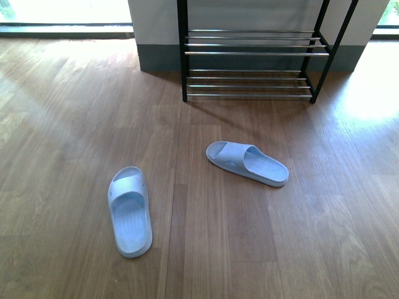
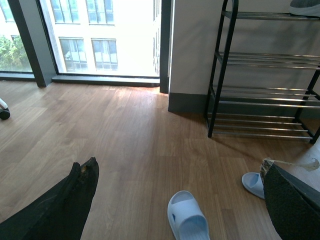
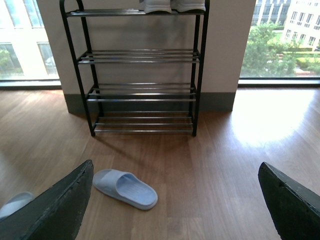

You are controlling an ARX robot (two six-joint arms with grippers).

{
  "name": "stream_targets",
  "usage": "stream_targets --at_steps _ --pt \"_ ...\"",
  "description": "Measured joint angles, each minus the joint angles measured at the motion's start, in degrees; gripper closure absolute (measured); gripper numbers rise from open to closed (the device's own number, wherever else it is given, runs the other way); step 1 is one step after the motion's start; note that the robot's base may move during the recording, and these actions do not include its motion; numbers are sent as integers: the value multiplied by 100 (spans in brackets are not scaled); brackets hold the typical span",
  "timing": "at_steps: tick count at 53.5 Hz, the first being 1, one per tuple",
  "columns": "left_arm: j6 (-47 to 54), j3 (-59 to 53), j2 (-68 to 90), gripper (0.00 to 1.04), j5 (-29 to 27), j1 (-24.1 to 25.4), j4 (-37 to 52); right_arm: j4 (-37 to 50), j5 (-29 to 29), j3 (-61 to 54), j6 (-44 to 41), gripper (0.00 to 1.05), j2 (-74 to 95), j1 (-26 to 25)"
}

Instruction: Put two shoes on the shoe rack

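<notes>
Two pale blue slide sandals lie on the wooden floor in front of the shoe rack: one at the left, one nearer the rack. A pair of shoes with white soles stands on the rack's top shelf, cut off by the frame; a grey shoe shows there in the left wrist view. My left gripper is open and empty short of the left slide. My right gripper is open and empty, with the other slide on the floor ahead of it. Neither gripper shows in the front view.
The rack stands against a white wall with a grey skirting. Its lower chrome shelves hold nothing. Floor-length windows flank the wall. A small dark wheel stands on the floor far to the left.
</notes>
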Motion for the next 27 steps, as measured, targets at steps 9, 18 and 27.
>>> stream_targets --at_steps 9,18,27 --pt "2 0 -2 9 -2 0 0 0 0 0 0 9 0 0" --pt "0 0 -2 9 2 0 0 0 0 0 0 9 0 0" --pt "-2 0 0 9 -7 0 0 0 -2 0 0 9 0 0"
